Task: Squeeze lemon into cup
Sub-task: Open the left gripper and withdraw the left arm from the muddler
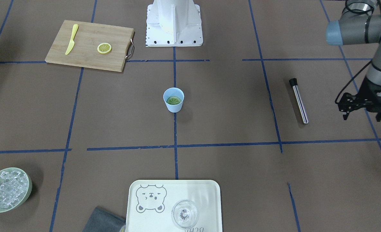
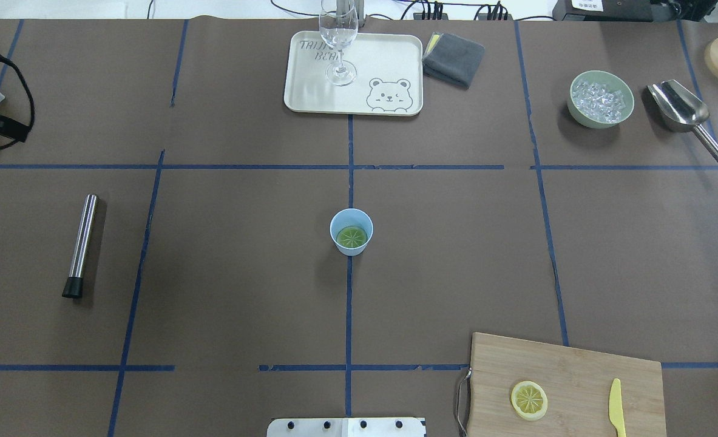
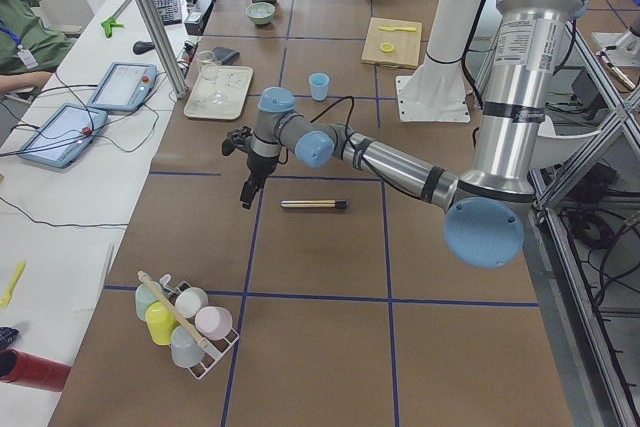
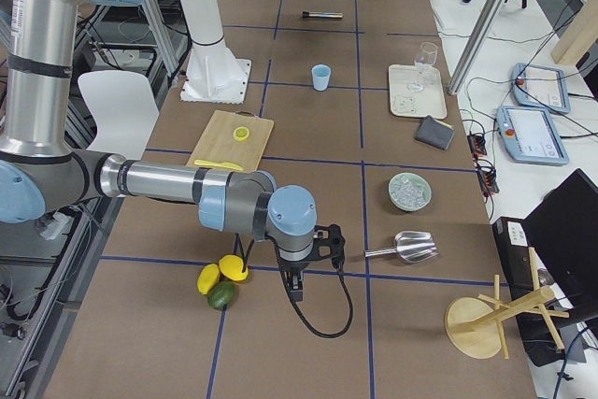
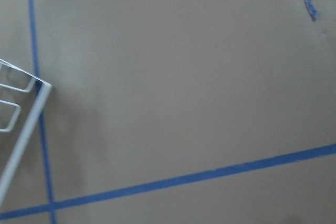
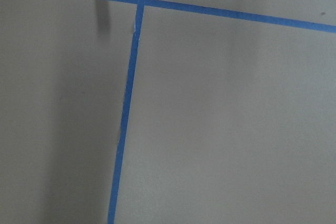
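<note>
The light-blue cup (image 1: 173, 104) stands upright at the table's centre, and shows in the overhead view (image 2: 351, 249) too. One lime slice (image 1: 173, 100) lies flat inside it. A lemon slice (image 1: 104, 48) lies on the wooden cutting board (image 1: 90, 35) near the robot's right. My left gripper (image 1: 361, 117) hangs far out to the left, well away from the cup; its jaws stand apart and empty. My right gripper (image 4: 294, 289) shows only in the exterior right view, past the table's right end, and it is open.
A yellow plastic knife (image 1: 71, 39) lies on the board. A steel rod (image 1: 299, 101) lies near the left gripper. A tray (image 1: 193, 190) carries a clear glass (image 1: 184, 213). A green bowl of ice (image 1: 6, 190), a grey cloth (image 2: 453, 57) and a metal scoop (image 2: 680, 109) sit along the far side.
</note>
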Controlling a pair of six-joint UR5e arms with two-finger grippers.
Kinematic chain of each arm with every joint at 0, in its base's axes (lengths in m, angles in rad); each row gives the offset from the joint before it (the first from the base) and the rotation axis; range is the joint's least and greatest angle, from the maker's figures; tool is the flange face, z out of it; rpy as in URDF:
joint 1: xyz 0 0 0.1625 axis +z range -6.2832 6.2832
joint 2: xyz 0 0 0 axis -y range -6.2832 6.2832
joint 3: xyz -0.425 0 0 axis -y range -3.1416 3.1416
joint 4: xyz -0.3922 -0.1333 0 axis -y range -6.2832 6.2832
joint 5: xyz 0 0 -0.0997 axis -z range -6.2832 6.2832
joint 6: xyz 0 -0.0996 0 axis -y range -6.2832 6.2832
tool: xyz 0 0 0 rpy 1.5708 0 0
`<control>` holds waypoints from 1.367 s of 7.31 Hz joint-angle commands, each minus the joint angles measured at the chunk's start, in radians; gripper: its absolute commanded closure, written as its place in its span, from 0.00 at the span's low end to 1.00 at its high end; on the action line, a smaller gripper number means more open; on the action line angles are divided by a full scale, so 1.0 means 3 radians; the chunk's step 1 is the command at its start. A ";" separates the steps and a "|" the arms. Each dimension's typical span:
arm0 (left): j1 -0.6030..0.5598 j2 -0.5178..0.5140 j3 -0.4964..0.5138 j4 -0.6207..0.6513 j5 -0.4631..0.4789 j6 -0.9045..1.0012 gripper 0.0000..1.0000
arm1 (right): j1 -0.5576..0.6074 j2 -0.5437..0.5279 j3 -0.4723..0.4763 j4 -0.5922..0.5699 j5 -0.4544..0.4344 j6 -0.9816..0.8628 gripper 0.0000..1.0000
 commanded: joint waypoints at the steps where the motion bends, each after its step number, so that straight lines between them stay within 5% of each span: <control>1: -0.0676 0.0273 0.0031 -0.0013 -0.0092 0.0925 0.00 | 0.0000 -0.0001 -0.0001 0.0003 0.0000 0.0000 0.00; 3: -0.1289 0.0621 0.0067 -0.0024 -0.0444 0.1810 0.00 | 0.0000 0.0004 0.0004 0.0003 0.0000 0.0000 0.00; 5: -0.1426 0.0912 0.0398 0.0017 -0.0907 0.1818 0.00 | 0.0000 0.0004 0.0014 0.0003 0.0000 0.0000 0.00; 7: -0.1497 0.1056 0.0370 0.0245 -0.1389 0.1813 0.00 | 0.0000 0.0004 0.0024 0.0003 0.0000 0.0000 0.00; 8: -0.1497 0.1016 0.0253 0.0591 -0.1406 0.1808 0.00 | 0.0000 0.0004 0.0030 0.0003 0.0000 0.0000 0.00; 10: -0.1492 0.1006 0.0195 0.0620 -0.1422 0.1742 0.00 | 0.0000 0.0004 0.0030 0.0003 0.0000 0.0000 0.00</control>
